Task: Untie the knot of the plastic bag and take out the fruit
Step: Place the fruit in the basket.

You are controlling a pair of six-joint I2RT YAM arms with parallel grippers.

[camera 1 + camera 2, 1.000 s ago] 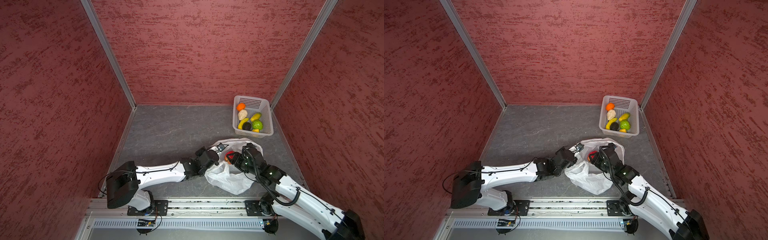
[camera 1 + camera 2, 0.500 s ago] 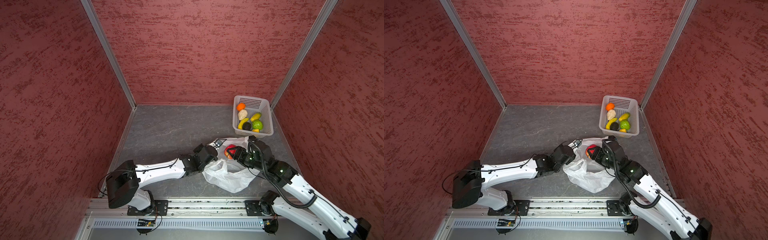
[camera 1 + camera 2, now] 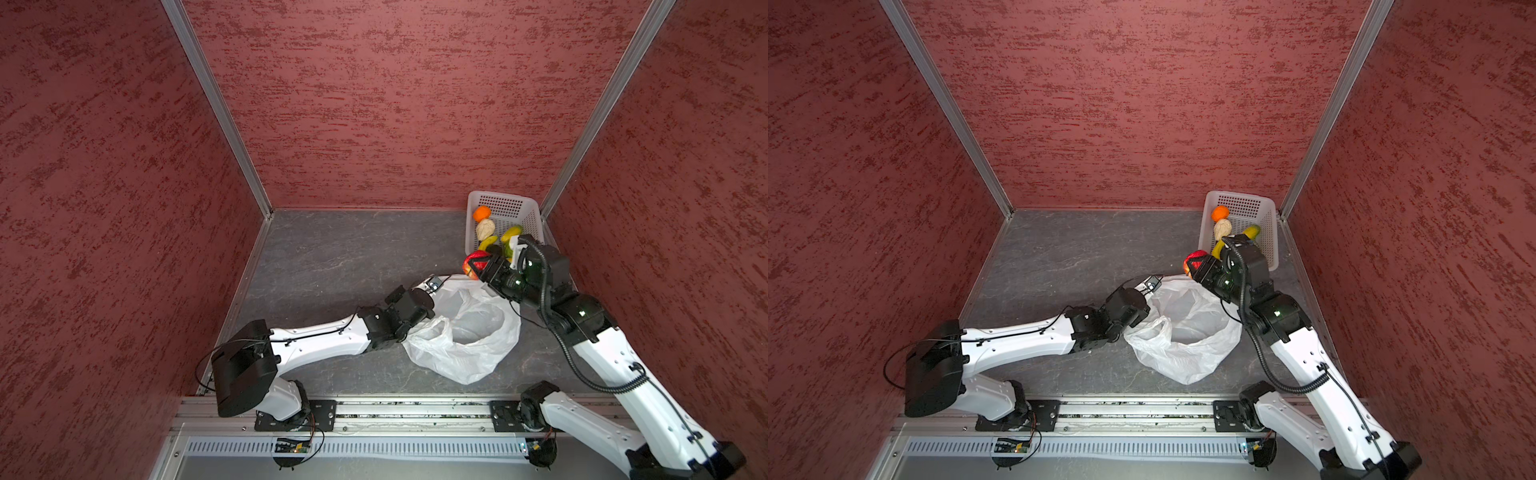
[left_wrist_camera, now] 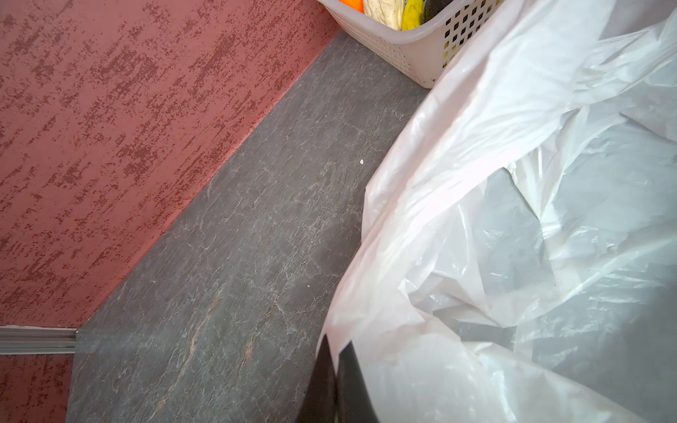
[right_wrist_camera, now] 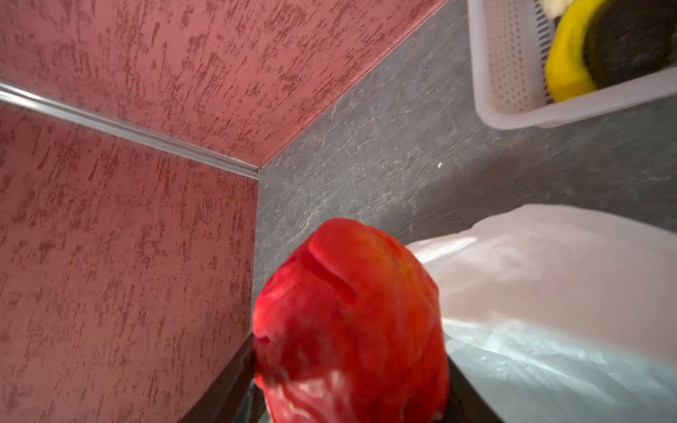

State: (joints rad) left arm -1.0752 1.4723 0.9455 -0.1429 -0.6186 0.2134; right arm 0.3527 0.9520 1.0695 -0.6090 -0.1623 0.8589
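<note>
The right claw point(image 3: 478, 267) is gripping the red apple point(image 3: 472, 258), its jaws standing partway apart around the fruit, and is holding it in the air just beside the near corner of the white basket point(image 3: 505, 203), over the far edge of the plastic bag point(image 3: 469, 332). In the right wrist view the apple point(image 5: 348, 311) is sitting between the two dark fingers. The left claw point(image 4: 335, 381) is closed tight and is pinching the bag's rim on the side away from the basket. The bag is lying on the grey table point(image 3: 332, 257) between the two arms, crumpled, with its mouth gaping open. In the basket, an orange point(image 3: 481, 213), a beige piece point(image 3: 485, 228), a yellow-green mango point(image 3: 512, 232) and a banana point(image 3: 487, 242) are lying together, touching
</note>
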